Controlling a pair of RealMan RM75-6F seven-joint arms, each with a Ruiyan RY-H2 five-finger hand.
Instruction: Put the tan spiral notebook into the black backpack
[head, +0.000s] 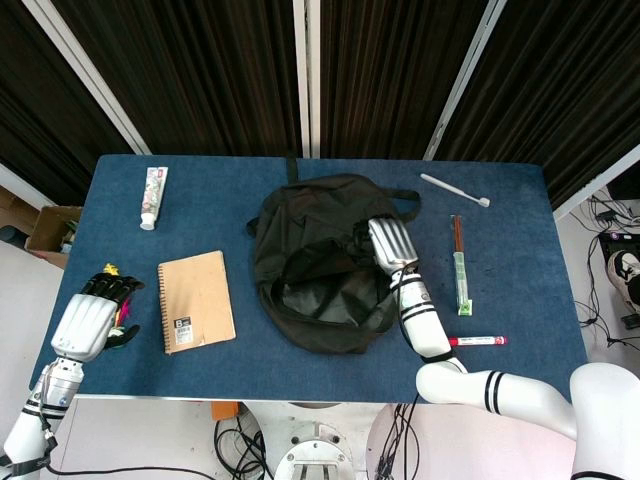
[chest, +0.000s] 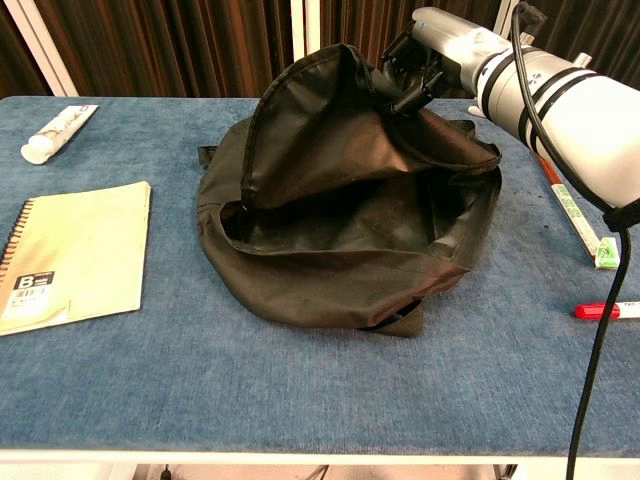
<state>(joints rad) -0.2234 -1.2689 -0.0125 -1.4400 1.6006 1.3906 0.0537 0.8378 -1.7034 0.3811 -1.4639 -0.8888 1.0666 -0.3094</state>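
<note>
The tan spiral notebook (head: 196, 301) (chest: 75, 255) lies flat on the blue table (head: 520, 250), left of the black backpack (head: 320, 260) (chest: 340, 220). My right hand (head: 392, 245) (chest: 408, 70) grips the backpack's upper flap at its right side and holds it raised. The mouth gapes toward the front and the dark inside shows. My left hand (head: 95, 312) hovers at the table's front left corner, a short way left of the notebook. Its fingers are apart and hold nothing. The chest view does not show this hand.
A toothpaste tube (head: 153, 196) (chest: 58, 132) lies at the back left. Right of the backpack are a white toothbrush (head: 455, 190), packaged chopsticks (head: 460, 265) (chest: 572, 215) and a red pen (head: 478, 341) (chest: 605, 310). Small coloured bits show beside my left hand.
</note>
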